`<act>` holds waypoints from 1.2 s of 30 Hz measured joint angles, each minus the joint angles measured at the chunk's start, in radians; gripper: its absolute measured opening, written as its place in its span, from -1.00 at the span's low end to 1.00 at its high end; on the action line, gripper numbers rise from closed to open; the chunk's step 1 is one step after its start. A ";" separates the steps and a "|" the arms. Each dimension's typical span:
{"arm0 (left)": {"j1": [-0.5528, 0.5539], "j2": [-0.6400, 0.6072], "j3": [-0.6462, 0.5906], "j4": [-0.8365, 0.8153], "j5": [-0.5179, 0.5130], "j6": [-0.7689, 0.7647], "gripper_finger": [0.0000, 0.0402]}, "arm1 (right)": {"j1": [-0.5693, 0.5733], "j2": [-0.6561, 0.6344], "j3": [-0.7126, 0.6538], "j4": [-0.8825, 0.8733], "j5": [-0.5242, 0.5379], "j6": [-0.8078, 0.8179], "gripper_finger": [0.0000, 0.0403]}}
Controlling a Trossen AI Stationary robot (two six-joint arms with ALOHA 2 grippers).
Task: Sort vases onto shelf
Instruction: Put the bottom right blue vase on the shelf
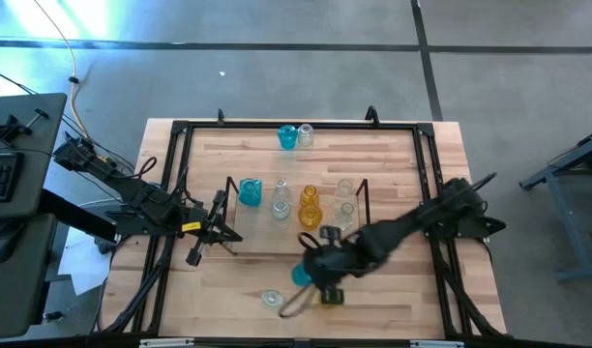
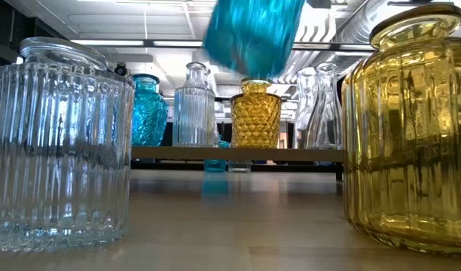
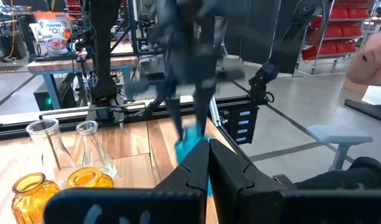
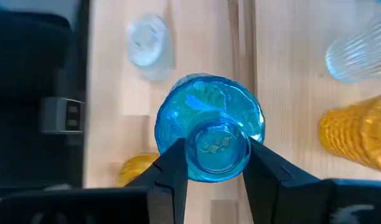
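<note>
My right gripper hangs over the table's near middle, in front of the shelf, shut on a blue vase. On the shelf stand a blue vase, two clear ones, two amber ones and two clear ones. A clear ribbed vase and a yellow ribbed vase stand upright on the table near its near edge. My left gripper waits, shut, by the shelf's left end. My right gripper pinches the blue vase by its narrow neck between the two fingers, coming from above and pointing down. The bulbous body hangs below the fingers. The vase is lifted clear of the table.
A blue vase and a clear vase stand at the table's far edge. A black frame edges the table. Bare wood lies between the shelf and the near edge. Another table and racks show in the room beyond.
</note>
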 joint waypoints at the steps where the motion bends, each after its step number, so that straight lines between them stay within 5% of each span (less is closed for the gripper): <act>1: 0.000 0.000 0.000 0.000 0.000 0.000 -1.00 | -0.016 0.022 0.002 0.000 -0.021 -0.016 -0.53; 19: 0.000 0.002 0.000 -0.001 0.000 -0.003 -1.00 | -0.079 0.206 0.000 0.042 -0.090 -0.080 -0.53; 36: 0.000 0.007 0.000 -0.012 -0.001 0.016 -1.00 | -0.077 0.214 0.042 0.045 -0.020 -0.095 -0.14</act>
